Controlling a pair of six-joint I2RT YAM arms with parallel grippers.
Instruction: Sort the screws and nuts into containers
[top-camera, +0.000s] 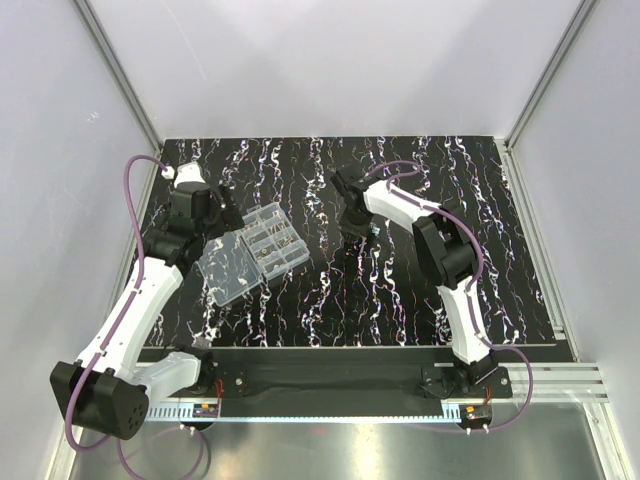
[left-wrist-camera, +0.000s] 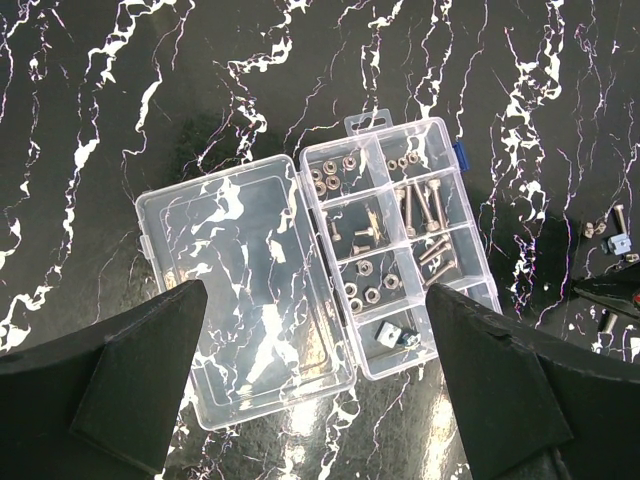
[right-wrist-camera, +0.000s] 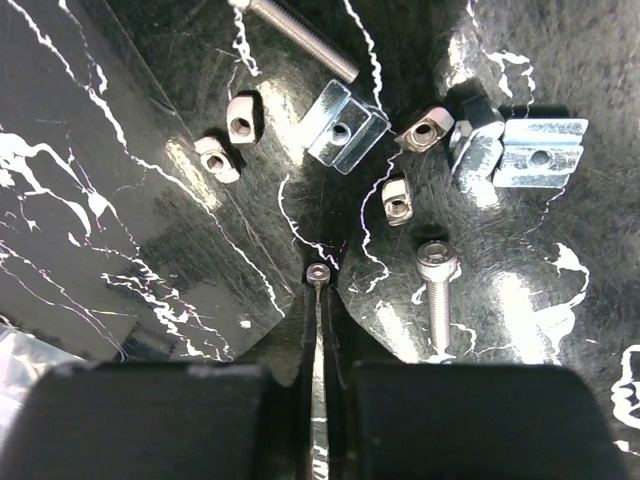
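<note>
In the right wrist view my right gripper (right-wrist-camera: 318, 285) is shut on a small screw (right-wrist-camera: 318, 272): its head sticks out past the fingertips and its shank lies between the pads. Loose on the table beyond it are another screw (right-wrist-camera: 437, 285), a long screw (right-wrist-camera: 300, 40) and nuts (right-wrist-camera: 243, 117) (right-wrist-camera: 397, 200). The containers are compartments of a clear organiser box (left-wrist-camera: 400, 125) with its lid (left-wrist-camera: 240, 290) folded open to the left. They hold screws (left-wrist-camera: 425, 205) and nuts (left-wrist-camera: 330, 175). My left gripper (left-wrist-camera: 315, 290) hangs open above the box, holding nothing.
Square silvery slide blocks (right-wrist-camera: 345, 125) (right-wrist-camera: 540, 152) lie among the loose parts. From above, the box (top-camera: 255, 250) sits left of centre, with the right gripper (top-camera: 355, 235) to its right over the small pile. Grey walls enclose the black marbled table (top-camera: 400, 300).
</note>
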